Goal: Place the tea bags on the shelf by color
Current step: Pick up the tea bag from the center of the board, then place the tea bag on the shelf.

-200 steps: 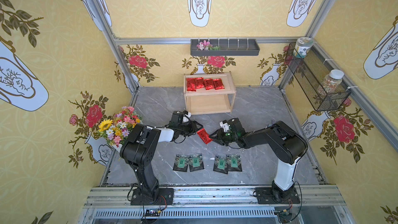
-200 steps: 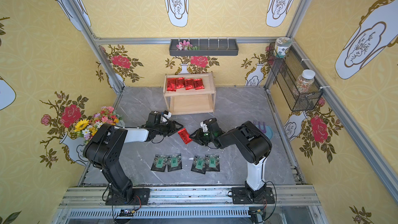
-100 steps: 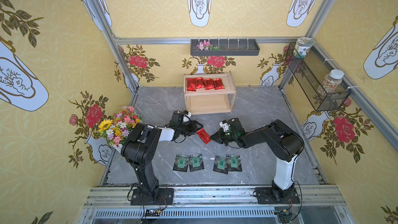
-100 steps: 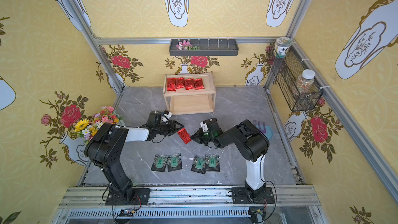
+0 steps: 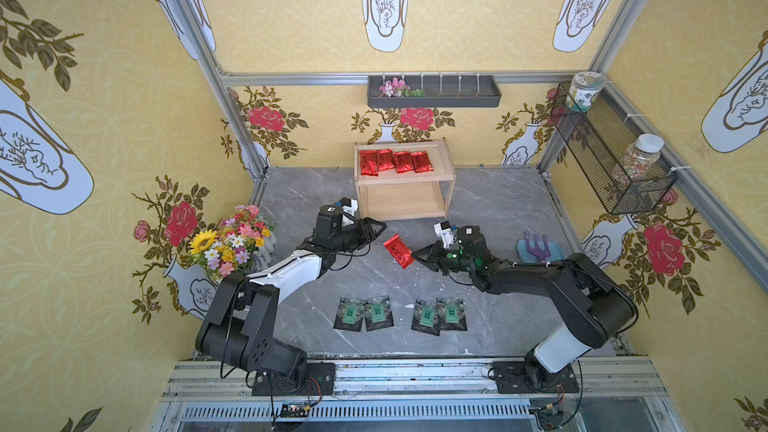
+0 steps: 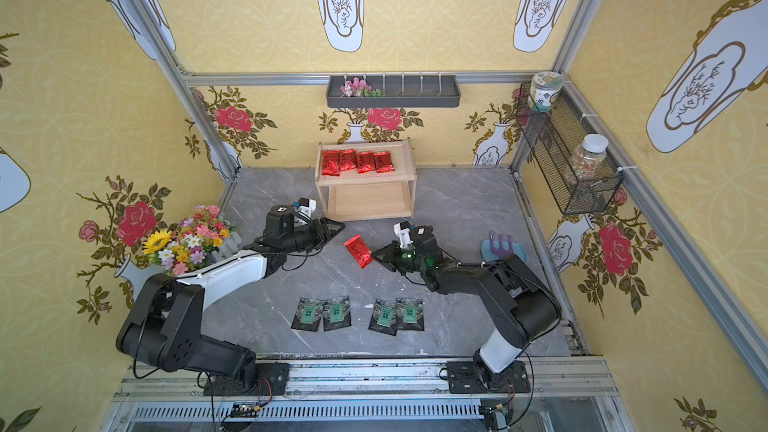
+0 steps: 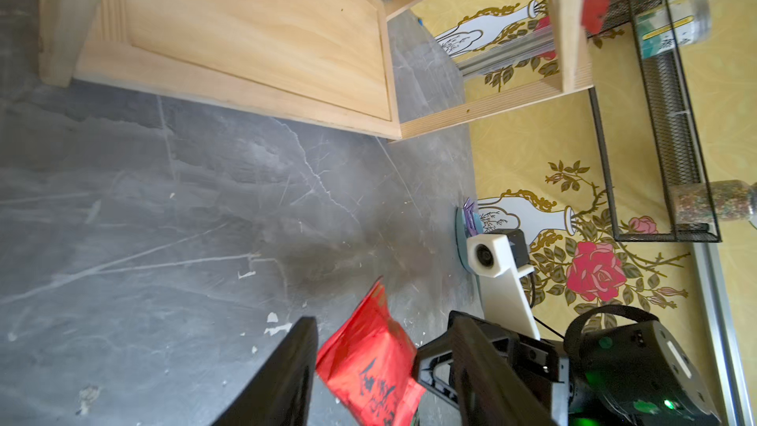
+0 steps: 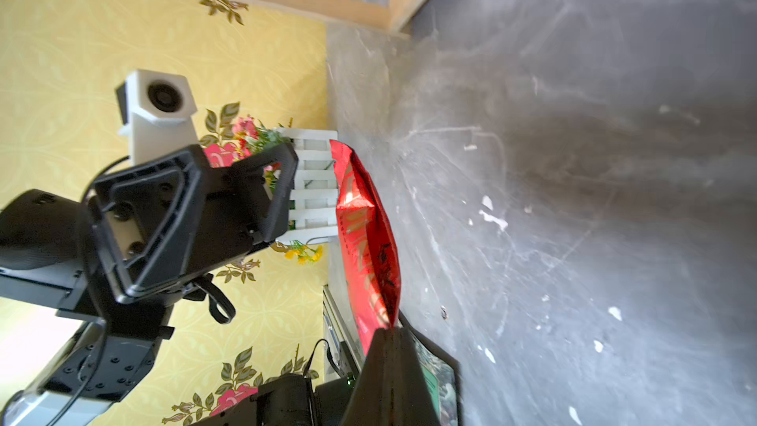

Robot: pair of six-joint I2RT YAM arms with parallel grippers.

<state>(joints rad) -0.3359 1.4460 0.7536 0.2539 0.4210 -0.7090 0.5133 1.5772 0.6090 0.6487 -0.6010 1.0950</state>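
A red tea bag (image 5: 398, 251) (image 6: 360, 250) hangs above the table's middle, and my right gripper (image 5: 415, 258) (image 8: 387, 333) is shut on its edge. My left gripper (image 5: 380, 226) (image 7: 381, 321) faces it from the left, open, and the red tea bag (image 7: 368, 366) sits just past its tips without touching them. Several red tea bags (image 5: 395, 161) lie in a row on the top tier of the wooden shelf (image 5: 405, 178) (image 6: 365, 179) at the back. The shelf's lower tier (image 7: 254, 34) is bare. Several black tea bags (image 5: 351, 313) (image 6: 307, 313) lie near the table's front.
A flower bouquet (image 5: 232, 238) stands at the left wall beside my left arm. A blue plate with a purple fork (image 5: 536, 249) lies behind my right arm. A dark wall tray (image 5: 434, 93) and a wire-mesh basket (image 5: 602, 151) with jars hang above.
My right gripper has shut on the red tea bag's edge. The bag and both grippers have moved up.
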